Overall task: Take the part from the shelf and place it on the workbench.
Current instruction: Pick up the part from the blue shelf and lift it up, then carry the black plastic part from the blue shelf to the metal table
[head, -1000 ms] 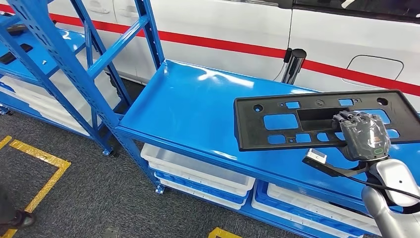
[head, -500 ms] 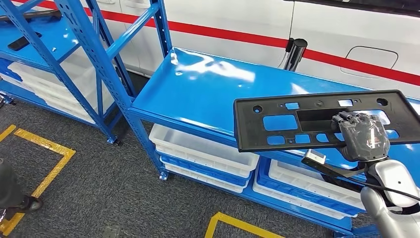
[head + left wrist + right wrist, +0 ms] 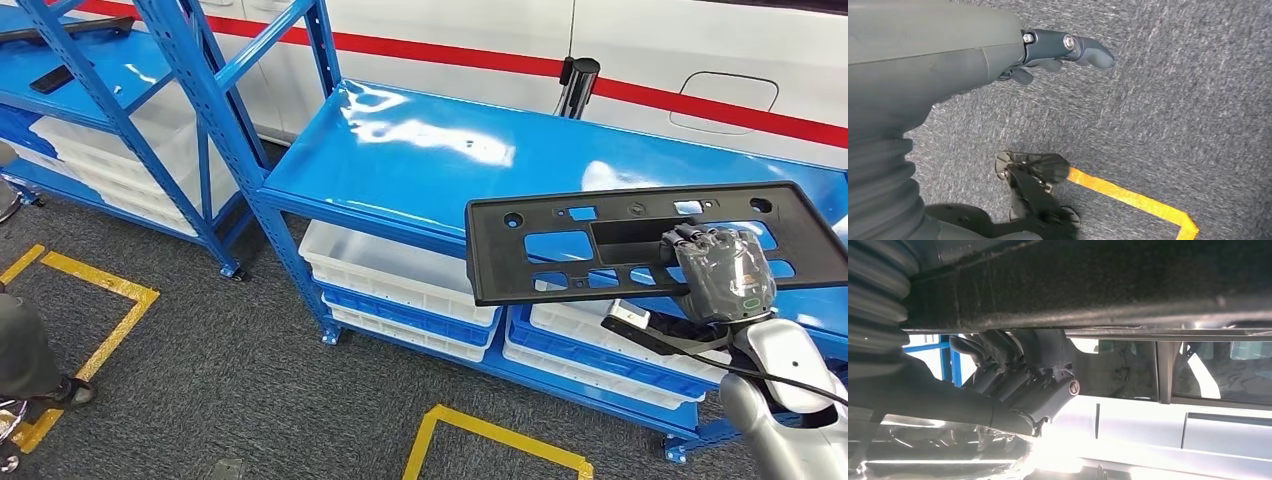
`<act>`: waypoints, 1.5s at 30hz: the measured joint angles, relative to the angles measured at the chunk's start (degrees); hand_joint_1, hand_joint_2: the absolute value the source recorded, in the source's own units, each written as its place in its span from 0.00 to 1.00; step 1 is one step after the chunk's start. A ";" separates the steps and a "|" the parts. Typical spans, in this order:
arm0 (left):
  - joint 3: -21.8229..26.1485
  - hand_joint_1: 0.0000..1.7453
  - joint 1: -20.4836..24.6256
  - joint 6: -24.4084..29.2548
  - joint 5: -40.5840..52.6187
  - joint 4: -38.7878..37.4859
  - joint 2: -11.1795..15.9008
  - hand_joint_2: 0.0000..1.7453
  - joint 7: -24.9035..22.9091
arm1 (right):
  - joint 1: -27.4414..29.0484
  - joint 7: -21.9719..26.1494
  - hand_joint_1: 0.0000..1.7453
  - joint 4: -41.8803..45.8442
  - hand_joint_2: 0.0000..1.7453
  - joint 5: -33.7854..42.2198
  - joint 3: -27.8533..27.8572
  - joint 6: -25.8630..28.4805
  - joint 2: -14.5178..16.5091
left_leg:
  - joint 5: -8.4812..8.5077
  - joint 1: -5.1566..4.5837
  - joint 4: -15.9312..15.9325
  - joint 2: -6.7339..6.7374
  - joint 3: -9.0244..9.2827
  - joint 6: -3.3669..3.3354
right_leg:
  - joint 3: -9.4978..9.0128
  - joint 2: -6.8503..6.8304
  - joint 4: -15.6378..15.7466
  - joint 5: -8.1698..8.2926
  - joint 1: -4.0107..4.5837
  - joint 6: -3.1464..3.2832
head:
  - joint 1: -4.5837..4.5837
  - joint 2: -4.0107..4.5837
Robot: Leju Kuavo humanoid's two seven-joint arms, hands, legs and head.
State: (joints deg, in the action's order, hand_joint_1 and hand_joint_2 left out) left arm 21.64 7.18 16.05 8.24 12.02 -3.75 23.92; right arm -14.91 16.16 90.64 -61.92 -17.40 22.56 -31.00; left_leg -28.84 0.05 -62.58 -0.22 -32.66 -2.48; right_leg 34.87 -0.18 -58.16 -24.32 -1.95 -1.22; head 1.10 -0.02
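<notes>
Fingers [image 3: 692, 241] of my right hand [image 3: 728, 272] hook through a slot in the black part [image 3: 560, 245], holding it in front of the blue shelf as I back away. Left hand [image 3: 1058, 50] hangs over carpet, fingers apart, holding nothing.

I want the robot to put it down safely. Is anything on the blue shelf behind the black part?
Nothing visible. The right hand holds the black part in front of the blue shelf, and its glossy top behind and beside the part looks bare. The stretch directly behind the part is hidden.
</notes>
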 joint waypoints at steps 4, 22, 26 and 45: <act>0.01 0.00 0.13 0.02 0.01 0.03 0.09 1.00 0.00 | -0.30 0.01 1.00 0.02 1.00 -0.15 -0.01 0.00 0.20 | 0.57 -0.72 5.58 -0.11 2.96 -0.98 | 0.39 -0.16 0.54 1.61 -0.05 -1.67 | 0.03 0.00; 0.02 0.00 0.47 -0.49 0.14 -0.01 -0.21 1.00 -0.55 | -2.41 -0.40 1.00 -1.36 1.00 -0.99 -0.11 -1.33 1.52 | 7.86 -1.40 2.99 0.12 -8.45 -0.18 | -7.38 -0.20 1.63 -5.72 0.38 0.75 | -0.17 0.00; 0.04 0.00 0.35 -0.35 -0.33 -0.02 -0.31 1.00 -0.63 | -4.96 1.07 1.00 -2.23 1.00 1.39 -0.16 -3.05 1.49 | -2.03 -0.30 -11.62 0.07 -11.76 1.35 | -4.37 -0.27 1.47 -2.80 0.52 1.45 | -0.06 0.00; 0.84 0.00 -0.04 0.06 -1.27 0.01 -0.78 1.00 0.19 | -14.55 2.22 1.00 -10.29 1.00 2.56 -3.67 -3.26 4.27 | 8.26 -0.69 8.20 0.58 -3.05 -1.86 | 2.04 -0.10 -12.39 -5.36 -0.11 -2.80 | -0.82 0.00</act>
State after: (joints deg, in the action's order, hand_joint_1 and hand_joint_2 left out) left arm 22.47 7.14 16.11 6.97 12.03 -4.53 24.10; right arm -29.46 18.38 80.35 -59.36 -21.07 19.30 -26.73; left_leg -20.58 -0.65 -54.38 0.36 -35.71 -4.34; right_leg 36.91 -0.28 -70.54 -29.68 -2.06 -4.02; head 0.28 -0.02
